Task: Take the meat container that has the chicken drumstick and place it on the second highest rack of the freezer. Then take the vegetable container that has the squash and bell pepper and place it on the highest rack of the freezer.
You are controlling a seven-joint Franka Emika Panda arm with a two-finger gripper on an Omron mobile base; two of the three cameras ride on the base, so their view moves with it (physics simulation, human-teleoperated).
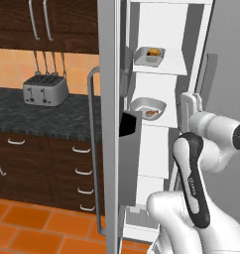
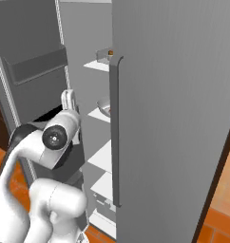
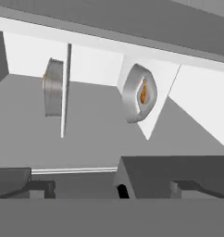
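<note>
The freezer [image 1: 112, 59] stands open, its white shelves in sight. The vegetable container [image 1: 150, 54] with the yellow squash and the red bell pepper sits on the highest rack [image 1: 171, 67]. On the second highest rack [image 1: 167, 121] lies the meat container [image 1: 149, 107] with the orange-brown chicken drumstick [image 1: 152, 113]. My white hand [image 1: 190, 103] hovers right of that rack, apart from both trays. In the rolled hand view, the meat container [image 3: 140, 92] is ahead at centre and the vegetable container [image 3: 53, 88] at left. My gripper [image 3: 113, 187] is open with nothing between its fingertips [image 3: 37, 187].
A grey door with a long handle [image 1: 93, 149] and a dark bin [image 1: 130, 124] stands left of the shelves. The right door [image 2: 174, 118] is close beside the arm. A toaster [image 1: 45, 90] sits on the dark counter. More white shelves [image 1: 154, 168] lie lower down.
</note>
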